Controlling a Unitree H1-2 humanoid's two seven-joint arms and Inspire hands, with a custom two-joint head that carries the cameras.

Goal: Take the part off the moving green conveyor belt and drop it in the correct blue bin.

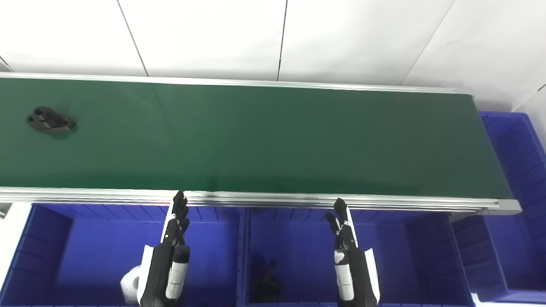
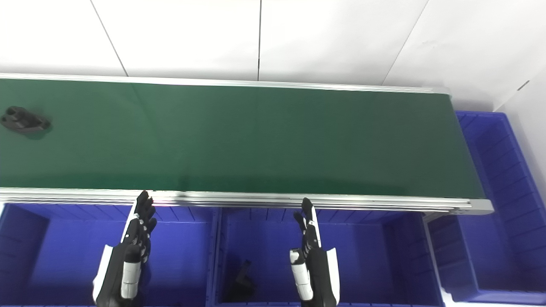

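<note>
A black part (image 1: 50, 120) with two round holes lies on the green conveyor belt (image 1: 264, 136) at its far left. It also shows in the right eye view (image 2: 23, 120). My left hand (image 1: 172, 238) is open and empty, held edge-up over the left blue bin (image 1: 89, 251), its fingertips by the belt's near rail. My right hand (image 1: 347, 243) is open and empty over the middle blue bin (image 1: 396, 251). Both hands are far to the right of the part.
A black part (image 1: 267, 279) lies in the middle bin. A white object (image 1: 129, 289) sits in the left bin beside my left wrist. A third blue bin (image 1: 518, 170) stands past the belt's right end. A white wall is behind the belt.
</note>
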